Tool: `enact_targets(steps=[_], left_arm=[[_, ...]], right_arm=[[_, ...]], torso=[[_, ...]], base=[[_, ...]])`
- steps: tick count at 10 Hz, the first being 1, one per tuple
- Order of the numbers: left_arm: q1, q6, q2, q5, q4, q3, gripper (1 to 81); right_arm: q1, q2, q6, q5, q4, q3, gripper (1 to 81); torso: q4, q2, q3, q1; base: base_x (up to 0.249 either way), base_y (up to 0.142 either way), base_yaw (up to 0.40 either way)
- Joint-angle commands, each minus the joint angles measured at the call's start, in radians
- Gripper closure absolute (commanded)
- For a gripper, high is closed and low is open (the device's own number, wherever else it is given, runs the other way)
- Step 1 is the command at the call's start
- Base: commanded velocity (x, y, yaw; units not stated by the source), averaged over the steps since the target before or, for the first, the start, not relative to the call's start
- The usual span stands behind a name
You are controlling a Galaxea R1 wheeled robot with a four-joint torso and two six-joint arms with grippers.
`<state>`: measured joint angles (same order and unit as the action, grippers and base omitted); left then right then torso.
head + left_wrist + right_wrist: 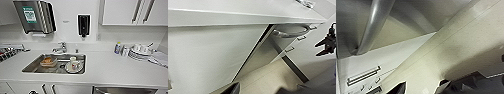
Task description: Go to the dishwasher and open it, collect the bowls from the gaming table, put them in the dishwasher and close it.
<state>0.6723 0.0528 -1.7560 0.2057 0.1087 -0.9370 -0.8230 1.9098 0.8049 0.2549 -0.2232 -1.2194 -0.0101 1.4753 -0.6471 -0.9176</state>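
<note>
The dishwasher (125,90) shows as a brushed steel front under the counter, low and right of the sink, and its door looks shut. The right wrist view sits close under its steel bar handle (373,25), with my right gripper (422,88) open and empty over the pale floor. My left gripper (259,90) is open too, low beside the white cabinet fronts, with the dishwasher's curved handle (290,32) farther off. A black forked shape (326,46) near that handle looks like my right gripper. The bowls and the gaming table are out of view.
A steel sink (32,68) holds a tub of brownish food (48,61) and a cup on a plate (73,65). A tap (60,47) stands behind it. Stacked plates and cups (140,51) and a bottle (117,48) crowd the counter's right. White cabinet doors with bar handles (363,75) flank the dishwasher.
</note>
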Motion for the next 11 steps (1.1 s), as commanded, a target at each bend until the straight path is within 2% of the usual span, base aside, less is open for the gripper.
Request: enact_targets(steps=[1,4,5,7,9,11], left_arm=[[-0.092,-0.002,0.041,0.011,0.006,0.021,1.0],[-0.093,-0.002,0.042,0.011,0.006,0.02,1.0],[-0.092,-0.002,0.041,0.011,0.006,0.02,1.0],[-0.092,-0.002,0.041,0.011,0.006,0.02,1.0],[-0.093,-0.004,0.044,0.011,0.006,0.018,1.0],[-0.093,-0.004,0.041,0.011,0.006,0.015,1.0]], right_arm=[[0.112,-0.076,0.082,-0.09,-0.015,-0.004,1.0],[0.115,-0.095,0.119,-0.195,-0.036,-0.067,1.0],[0.122,-0.09,0.122,-0.203,-0.081,-0.086,1.0],[0.15,-0.082,0.122,-0.203,-0.192,-0.1,1.0],[0.17,-0.071,0.12,-0.197,-0.269,-0.123,1.0],[0.192,-0.032,0.122,-0.137,-0.35,-0.178,1.0]], torso=[[0.0,0.0,0.0,0.0],[0.0,0.0,0.0,0.0],[0.0,0.0,0.0,0.0],[0.0,0.0,0.0,0.0],[0.0,0.0,0.0,0.0],[0.0,0.0,0.0,0.0]], base=[[0.0,0.0,0.0],[0.0,0.0,0.0],[0.0,0.0,0.0],[0.0,0.0,0.0],[0.0,0.0,0.0],[0.0,0.0,0.0]])
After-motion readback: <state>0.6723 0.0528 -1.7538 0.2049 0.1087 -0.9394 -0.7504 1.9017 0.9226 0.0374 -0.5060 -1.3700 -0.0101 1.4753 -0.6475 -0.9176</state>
